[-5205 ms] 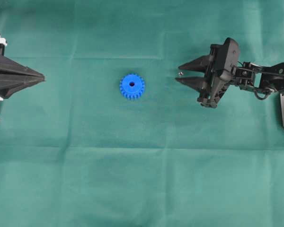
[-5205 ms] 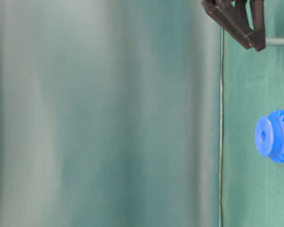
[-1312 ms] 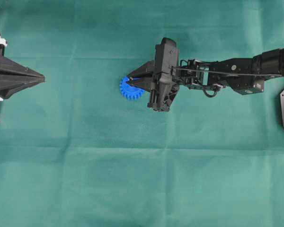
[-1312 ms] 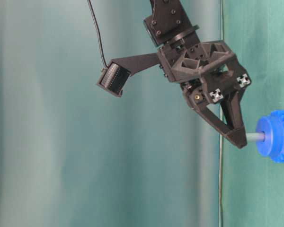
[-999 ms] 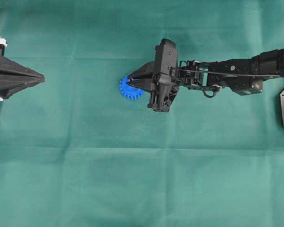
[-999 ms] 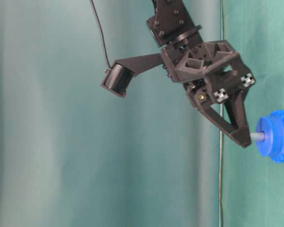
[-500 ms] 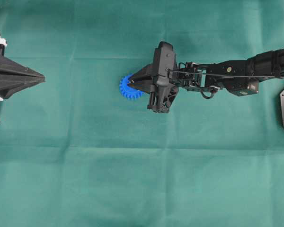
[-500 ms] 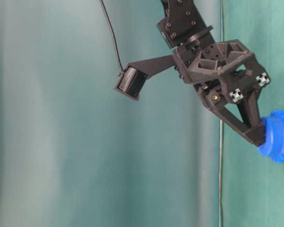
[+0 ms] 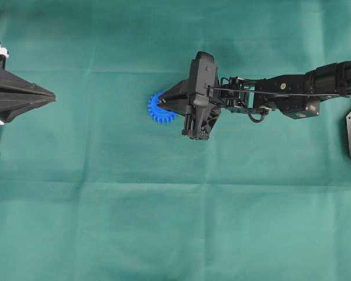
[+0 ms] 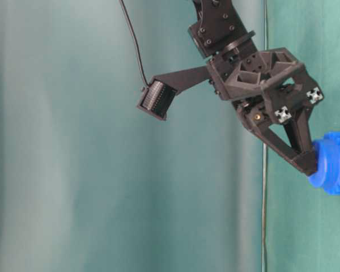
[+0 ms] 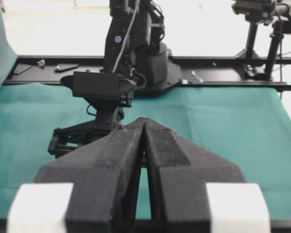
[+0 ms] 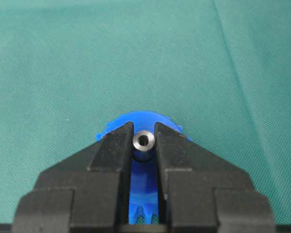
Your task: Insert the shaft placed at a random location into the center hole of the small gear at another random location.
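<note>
Now look first through the right wrist view: your right end effector (image 12: 144, 145) has its two fingers (image 12: 114, 145) pinching the shaft (image 12: 143, 141) between their tips, and you are looking straight down its top face, a small silvery ring with a dark middle. That tells you the shaft's long axis runs along the line of sight, upright to the green surface (image 12: 48, 63), and directly beneath it is the small gear (image 12: 138, 121), blue rim showing above the fingertips and a few teeth showing in the gap below. The center hole is hidden under the shaft, so you cannot see from here how deep the shaft sits.

The table-level view helps: the fingertips rest right against the gear's hub (image 10: 323, 164), with no bare length of shaft showing between them. I judge the shaft is largely down in the hole, and what matters next is letting go and drawing straight back along that same axis, so the shaft is not dragged sideways or lifted out.

Farther off, in the overhead view, the right end effector (image 9: 162, 105) covers the gear's right side. The left end effector (image 9: 50, 93) sits well apart at the far left edge, fingers pressed together on nothing, so the right arm is plainly the nearer one.
</note>
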Controlling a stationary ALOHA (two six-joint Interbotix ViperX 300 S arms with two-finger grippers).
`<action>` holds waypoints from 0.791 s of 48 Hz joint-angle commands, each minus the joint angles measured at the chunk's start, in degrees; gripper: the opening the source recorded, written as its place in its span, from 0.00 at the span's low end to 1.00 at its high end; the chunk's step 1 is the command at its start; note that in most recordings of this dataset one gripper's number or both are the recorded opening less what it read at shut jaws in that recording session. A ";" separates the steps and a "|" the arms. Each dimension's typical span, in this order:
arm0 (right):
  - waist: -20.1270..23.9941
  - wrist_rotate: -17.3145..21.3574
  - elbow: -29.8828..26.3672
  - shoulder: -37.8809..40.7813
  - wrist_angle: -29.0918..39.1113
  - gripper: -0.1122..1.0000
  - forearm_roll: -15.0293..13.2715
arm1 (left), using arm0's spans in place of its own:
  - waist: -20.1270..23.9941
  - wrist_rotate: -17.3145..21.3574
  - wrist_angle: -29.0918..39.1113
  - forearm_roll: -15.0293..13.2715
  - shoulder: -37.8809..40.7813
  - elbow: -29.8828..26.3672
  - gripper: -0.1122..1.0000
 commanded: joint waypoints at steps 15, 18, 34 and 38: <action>-0.18 0.00 -1.05 -1.58 0.00 0.63 0.18 | 0.09 -0.09 -0.26 0.18 0.26 -0.97 0.10; -0.09 0.00 -1.05 -2.11 0.35 0.78 0.18 | 0.09 -0.09 -0.26 0.18 0.35 -1.05 0.10; -0.18 0.00 -0.70 -6.33 1.76 0.80 0.18 | 0.09 -0.09 -0.26 0.18 0.18 -1.05 0.10; -0.09 0.00 -0.62 -7.82 2.72 0.80 0.18 | 0.09 -0.09 -0.26 0.18 0.18 -1.05 0.10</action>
